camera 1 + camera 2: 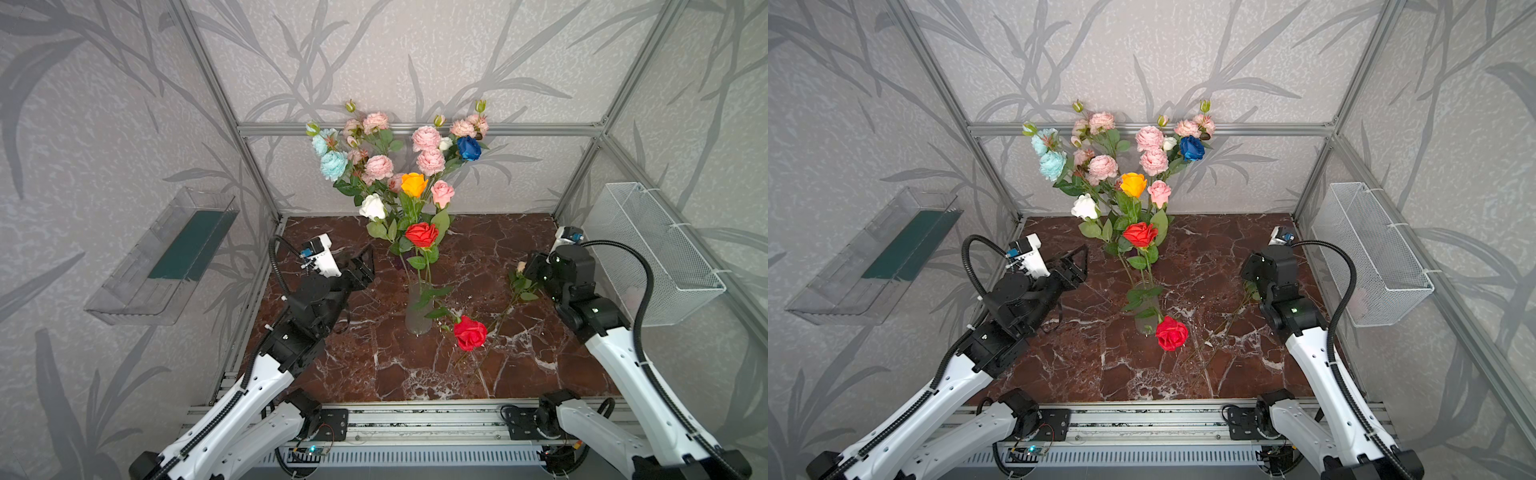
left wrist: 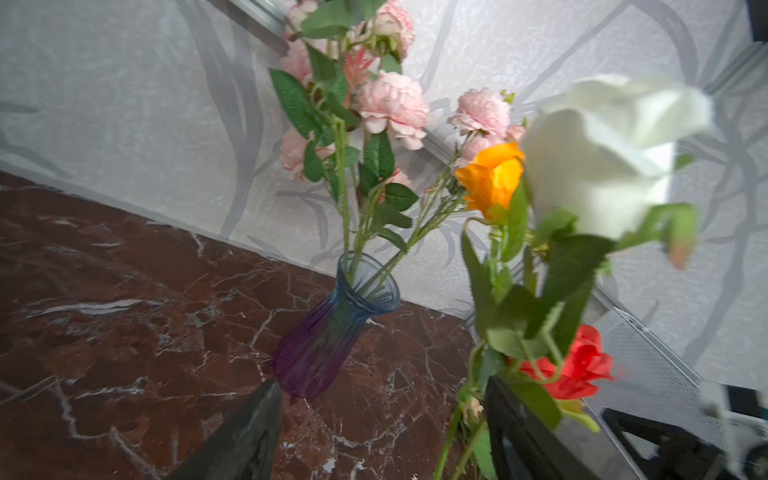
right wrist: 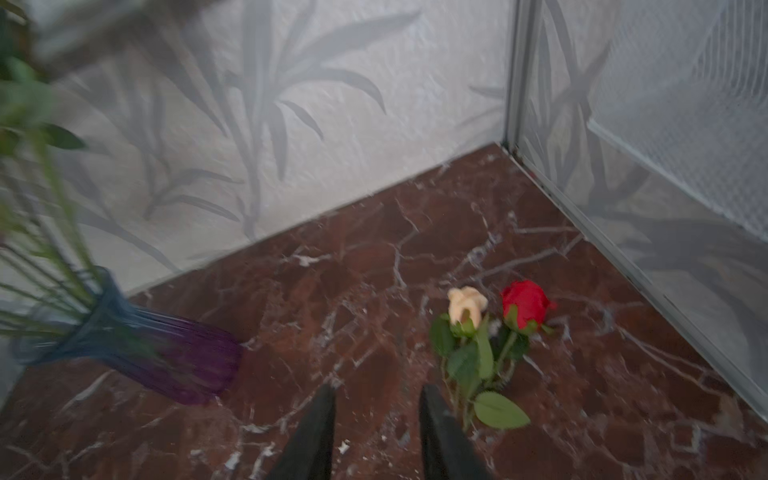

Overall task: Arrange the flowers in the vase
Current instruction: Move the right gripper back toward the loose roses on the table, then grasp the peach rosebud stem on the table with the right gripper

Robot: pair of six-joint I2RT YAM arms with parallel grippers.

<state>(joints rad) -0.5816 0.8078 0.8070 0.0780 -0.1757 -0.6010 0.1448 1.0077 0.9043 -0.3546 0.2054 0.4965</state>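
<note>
Since two blooms are not yet in, the step is pickup. Cream rose (image 3: 466,305) and red rose (image 3: 527,305) lie flat on the tabletop (image 3: 374,270), side by side. Heads point to the back right corner, stems run diagonally toward front-centre.

- Right hand (image 3: 376,392): narrow gap, empty, high above the stems.
- Left hand (image 1: 368,266): wide, empty.

Next: straddle one stem, close, carry to the purple vase (image 3: 137,357).

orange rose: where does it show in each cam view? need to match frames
Both top views: orange rose sits mid-bouquet, near frame centre.
Left wrist: right of centre, against the big blurred white rose.
Right wrist: not in it.
Landmark: the white rose, next to it in all three views that show it.
</note>
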